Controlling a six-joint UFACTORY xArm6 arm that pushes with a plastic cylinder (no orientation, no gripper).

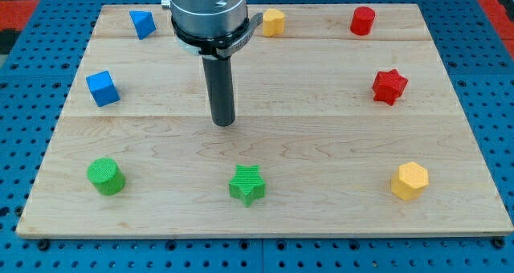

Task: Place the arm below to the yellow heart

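The yellow heart (274,22) sits at the worktop's (321,144) top edge, just right of the arm's housing. The tip (223,123) rests on bare wood below and left of it, above the green star (247,185). The rod carries no fingers.

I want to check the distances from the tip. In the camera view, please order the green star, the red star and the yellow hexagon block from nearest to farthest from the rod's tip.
From my tip:
1. Green star, just below it, slightly toward the view's right.
2. Red star, far on the view's right.
3. Yellow hexagon block, at the view's bottom right.
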